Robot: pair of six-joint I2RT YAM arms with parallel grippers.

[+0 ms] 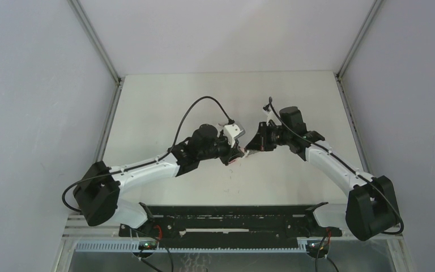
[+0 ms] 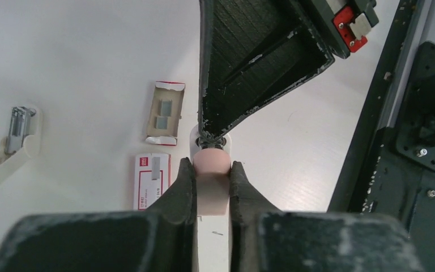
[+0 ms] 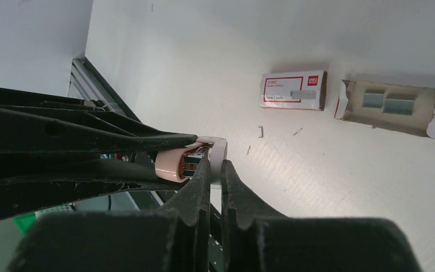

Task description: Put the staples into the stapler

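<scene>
L pincer (image 2: pixel 211 166) clamps stapler (image 2: pixel 212 195) | staples (image 2: pixel 165 106) in tray (image 2: pixel 162 137): wrist cams only

L gripper (image 2: pixel 211 170) clamped; R gripper (image 3: pixel 215 169) pinched closed; arms bent inward.

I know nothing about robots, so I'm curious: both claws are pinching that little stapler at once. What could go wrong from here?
1. The left claw and right claw are both shut on the small stapler; an uneven pull might twist it free.
2. Staples lie in an open tray, a strip rests on the box, and a loose staple is on the table; a low arm sweep could scatter them.
</scene>
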